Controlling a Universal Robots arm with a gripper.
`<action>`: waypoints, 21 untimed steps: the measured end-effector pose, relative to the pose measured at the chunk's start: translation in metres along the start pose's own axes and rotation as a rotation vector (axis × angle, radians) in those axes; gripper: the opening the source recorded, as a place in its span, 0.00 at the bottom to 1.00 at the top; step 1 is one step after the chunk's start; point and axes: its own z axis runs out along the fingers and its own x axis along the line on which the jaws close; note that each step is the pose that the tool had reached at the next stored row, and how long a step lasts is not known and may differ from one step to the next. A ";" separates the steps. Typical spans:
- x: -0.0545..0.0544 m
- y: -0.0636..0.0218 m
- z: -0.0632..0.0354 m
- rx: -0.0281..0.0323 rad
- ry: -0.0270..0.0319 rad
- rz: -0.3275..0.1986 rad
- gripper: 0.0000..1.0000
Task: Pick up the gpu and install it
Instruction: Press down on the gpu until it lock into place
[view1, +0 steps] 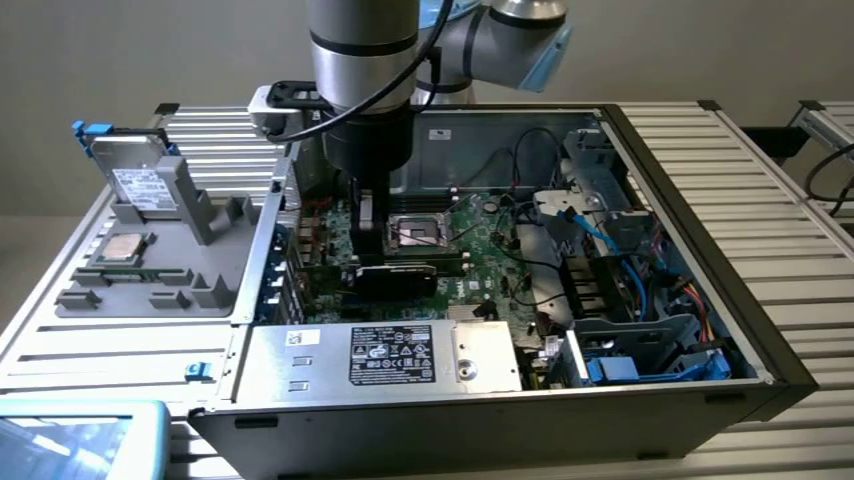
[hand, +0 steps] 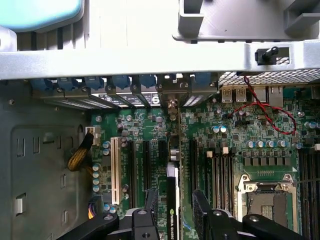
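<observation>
The worktop (view1: 787, 180) of ribbed metal slats carries an open computer case (view1: 694, 300) lying on its side, filling the middle of the exterior view. Beyond the case's 9 o'clock wall sits a grey parts tray (view1: 147, 280), with a silver hard drive (view1: 138, 185) standing at the tray's 12 o'clock end and a processor chip (view1: 123, 248) lying flat near the tray's centre. A silver power supply (view1: 387, 357) with a black label lies along the case's 6 o'clock edge, and blue cables (view1: 627, 275) run through the drive bays at 3 o'clock.

The robot arm (view1: 367, 70) comes down from 12 o'clock into the case, over the green motherboard (view1: 487, 255). The empty processor socket (view1: 416, 233) lies just at 3 o'clock of the arm's lower end.

The gpu (hand: 173, 200) stands on edge in a motherboard slot, its silver end bracket (hand: 173, 107) reaching up to the row of rear slot covers; in the exterior view the card shows as a dark block (view1: 394, 277) directly under the arm. The gripper (hand: 175, 212) straddles it: the black fingers (hand: 202, 210) stand apart, one on each side of the card, with a narrow gap showing between each finger and the card's faces. A white expansion slot (hand: 115, 170) lies at 9 o'clock of the card, and red wires (hand: 265, 115) loop near the rear ports.
</observation>
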 end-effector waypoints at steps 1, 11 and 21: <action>0.000 0.0000 0.0000 -0.0001 0.0001 0.000 0.42; 0.000 0.0012 0.0015 0.0005 0.0020 0.002 0.12; -0.004 0.0135 0.0118 0.0243 0.0023 0.010 0.12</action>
